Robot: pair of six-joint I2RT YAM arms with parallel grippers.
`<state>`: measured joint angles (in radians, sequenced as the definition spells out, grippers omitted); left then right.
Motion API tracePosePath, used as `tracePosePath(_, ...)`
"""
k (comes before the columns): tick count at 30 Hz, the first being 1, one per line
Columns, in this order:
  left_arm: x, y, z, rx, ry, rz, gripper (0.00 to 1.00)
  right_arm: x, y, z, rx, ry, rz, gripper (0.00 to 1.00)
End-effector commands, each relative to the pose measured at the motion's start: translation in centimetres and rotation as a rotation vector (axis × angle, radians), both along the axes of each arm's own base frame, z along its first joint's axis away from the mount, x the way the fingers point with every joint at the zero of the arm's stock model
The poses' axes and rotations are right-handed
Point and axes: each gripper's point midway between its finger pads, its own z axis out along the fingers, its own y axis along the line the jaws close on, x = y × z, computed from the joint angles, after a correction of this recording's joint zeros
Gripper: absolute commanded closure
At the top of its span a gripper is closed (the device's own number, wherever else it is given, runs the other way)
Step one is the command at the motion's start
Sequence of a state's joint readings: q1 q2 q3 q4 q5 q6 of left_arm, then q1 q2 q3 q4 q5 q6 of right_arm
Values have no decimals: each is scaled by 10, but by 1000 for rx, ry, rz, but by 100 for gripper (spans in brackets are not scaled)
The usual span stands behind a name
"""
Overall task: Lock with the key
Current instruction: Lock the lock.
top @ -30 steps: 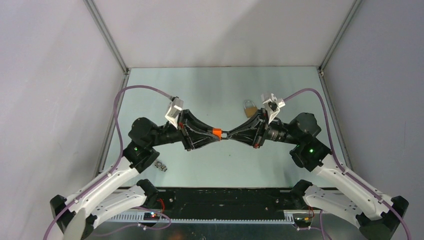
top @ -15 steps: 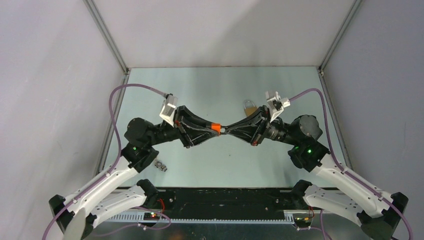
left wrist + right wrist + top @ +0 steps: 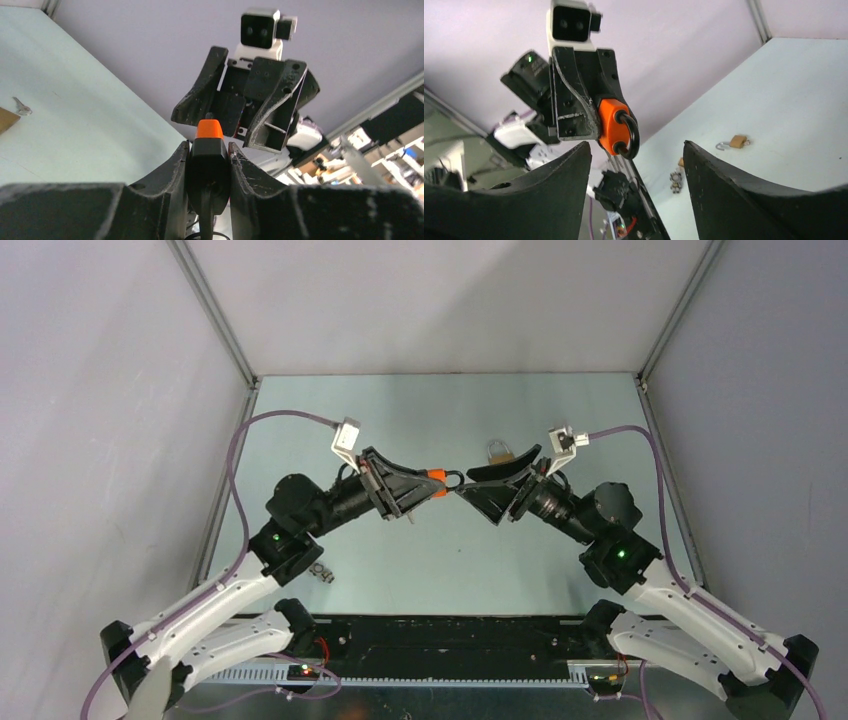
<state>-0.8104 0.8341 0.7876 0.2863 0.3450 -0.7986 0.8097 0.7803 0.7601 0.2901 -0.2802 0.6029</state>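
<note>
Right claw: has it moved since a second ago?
Yes. The right claw has opened and swung toward the far wall; its upper finger now lies level with the brass padlock, which it sat below before.

arms (image 3: 215, 602) white-black | pincers (image 3: 438, 485) (image 3: 469, 484) black | cables (image 3: 232, 490) purple | wrist cameras (image 3: 346, 435) white | LEDs (image 3: 276, 537) green

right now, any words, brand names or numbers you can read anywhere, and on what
No text can be read in any view.
The orange padlock clamped in the left gripper shows no marking on its visible faces.
The brass padlock and the key are too small to read.
</note>
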Motion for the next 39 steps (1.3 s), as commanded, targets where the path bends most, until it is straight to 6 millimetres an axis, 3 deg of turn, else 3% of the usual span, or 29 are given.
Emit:
tracePosePath(1,7,22,52,-201,66,97,100,16,-17,31,213,83,-124,28)
tracePosePath(6,12,28,54,-244,118,135,100,30,-21,34,313,147,-194,31)
tracePosePath(12,17,28,51,-257,150,150,100,34,-16,46,378,164,-193,44)
tracePosePath(22,15,18,51,-228,139,107,100,20,3,50,370,123,-124,36)
tracePosePath(25,14,15,50,-222,146,92,100,22,8,50,354,131,-121,44)
tracePosePath(33,11,16,49,-220,143,82,98,26,7,48,360,146,-142,81)
tracePosePath(35,10,14,49,-221,148,71,96,26,6,50,363,141,-145,91)
tracePosePath(37,8,13,50,-221,147,55,80,27,4,51,362,137,-155,100)
tracePosePath(38,7,13,51,-222,145,51,63,27,3,52,360,134,-159,100)
tracePosePath(39,5,14,53,-221,137,46,55,28,1,52,352,127,-170,100)
